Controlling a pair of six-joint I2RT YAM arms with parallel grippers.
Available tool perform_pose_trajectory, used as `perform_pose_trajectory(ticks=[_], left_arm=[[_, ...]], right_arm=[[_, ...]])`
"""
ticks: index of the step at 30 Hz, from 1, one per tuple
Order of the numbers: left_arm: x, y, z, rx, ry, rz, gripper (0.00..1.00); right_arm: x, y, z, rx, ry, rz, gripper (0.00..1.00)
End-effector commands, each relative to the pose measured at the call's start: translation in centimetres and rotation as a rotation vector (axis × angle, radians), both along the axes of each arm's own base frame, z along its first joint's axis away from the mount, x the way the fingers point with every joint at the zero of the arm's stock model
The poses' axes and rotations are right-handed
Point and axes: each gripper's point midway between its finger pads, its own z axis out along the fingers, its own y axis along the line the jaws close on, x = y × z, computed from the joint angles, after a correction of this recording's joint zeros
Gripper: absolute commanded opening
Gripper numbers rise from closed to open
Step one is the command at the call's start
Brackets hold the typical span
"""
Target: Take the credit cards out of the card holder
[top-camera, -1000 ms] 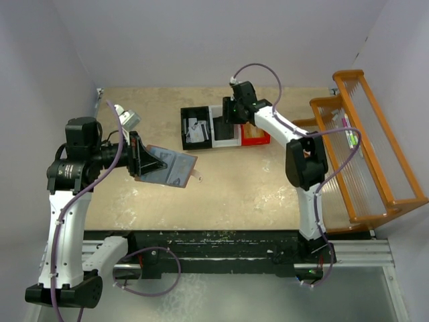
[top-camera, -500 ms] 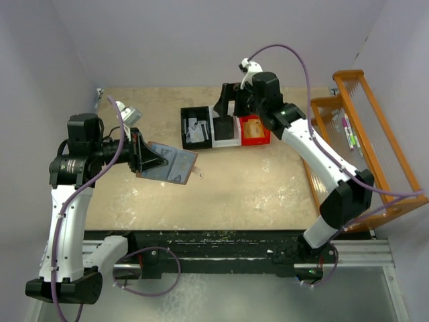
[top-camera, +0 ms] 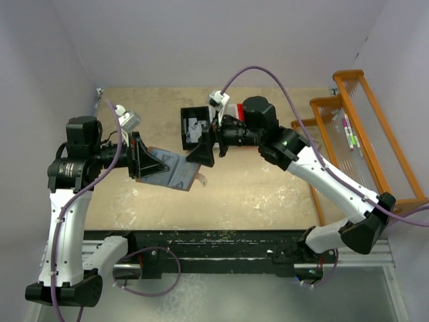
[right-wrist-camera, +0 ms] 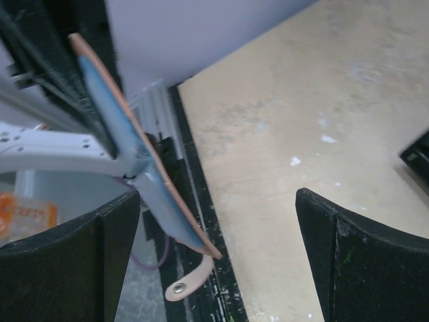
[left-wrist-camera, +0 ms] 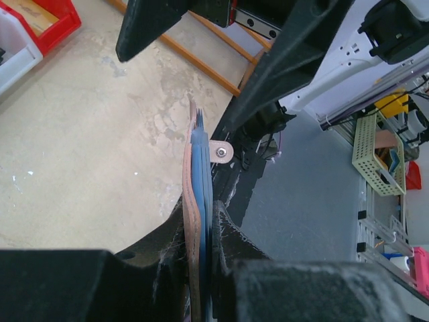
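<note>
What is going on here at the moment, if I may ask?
The left gripper holds the opened card holder clear of the table, clamped on one end, its snap tab hanging free. The right gripper, jaws wide and empty, sits just beside the holder's free end. Some grey pieces lie in the black bin behind; whether the holder is emptied cannot be seen.
</note>
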Motion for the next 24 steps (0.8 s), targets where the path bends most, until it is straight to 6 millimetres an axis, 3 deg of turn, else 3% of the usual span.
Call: perform_pose_trajectory(ticks=[1,7,12,20,24], left_arm=[[-1.8,-0.4,1.1,-0.039,-0.069,-0.078,0.03],[-2.4,-0.5,0.9,-0.049,-0.062,-0.117,0.03],[-2.8,-0.6,1.0,-0.064,-0.070,-0.141,0.03],[-3.6,-0.7,1.0,-0.070,-0.080,-0.166,0.03],[-3.9,-0.6,0.8,-0.060,-0.094,-0.176,0.03]], right_arm=[[-4.2,0.9,2.4,0.079,-0.067,0.234,1.00],[-7.5,1.7,4.5,0.188,-0.081,0.397,0.99],[-8.7,3.4,5.3,0.216,-0.070,0.468,0.91],[-9.7,5.6,5.3,0.237,-0.034,0.531,0.54],[-9.9,5.8,6.0,0.264,-0.027,0.537,0.20]])
